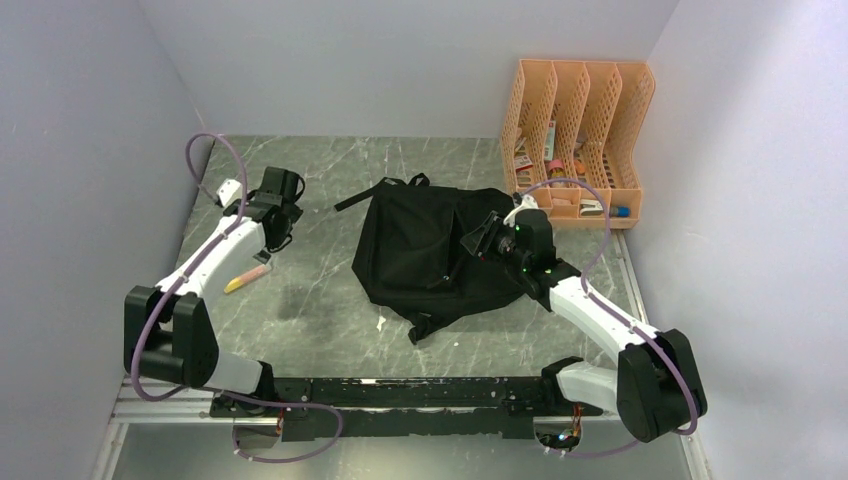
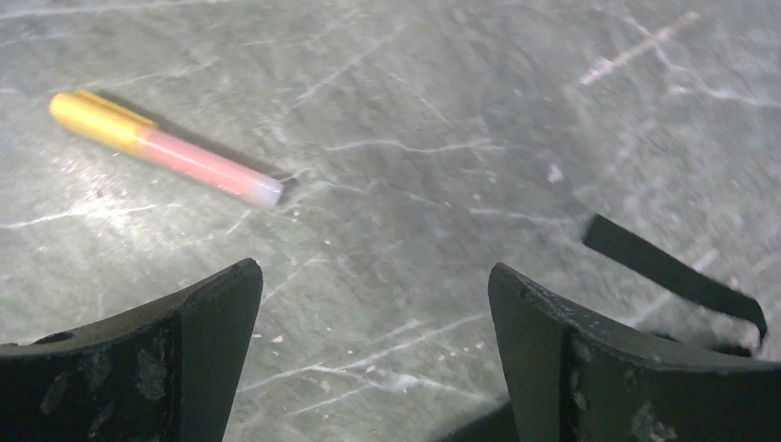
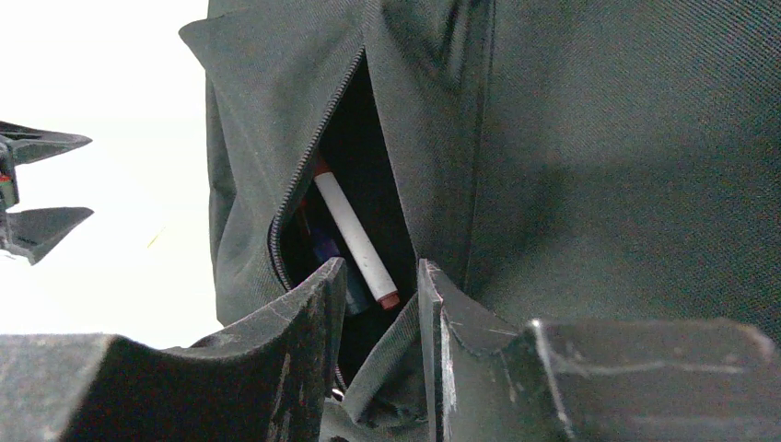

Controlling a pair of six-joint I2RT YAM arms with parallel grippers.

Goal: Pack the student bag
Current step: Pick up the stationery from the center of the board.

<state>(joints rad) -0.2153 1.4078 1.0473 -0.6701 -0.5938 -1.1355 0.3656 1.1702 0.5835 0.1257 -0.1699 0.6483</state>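
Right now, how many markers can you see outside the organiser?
2: a yellow-pink marker on the table; a white marker inside the unzipped student bag. More may be hidden inside.

The top camera looked down from the near edge over the whole table (image 1: 330, 190). The left wrist camera hung close over a marker (image 2: 164, 149); the right peered closely into the student bag (image 3: 589, 138). Overhead showed both.

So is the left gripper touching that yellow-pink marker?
Apart. The left wrist view shows the left gripper open, with the marker lying on the table clear of it, bare surface between them.
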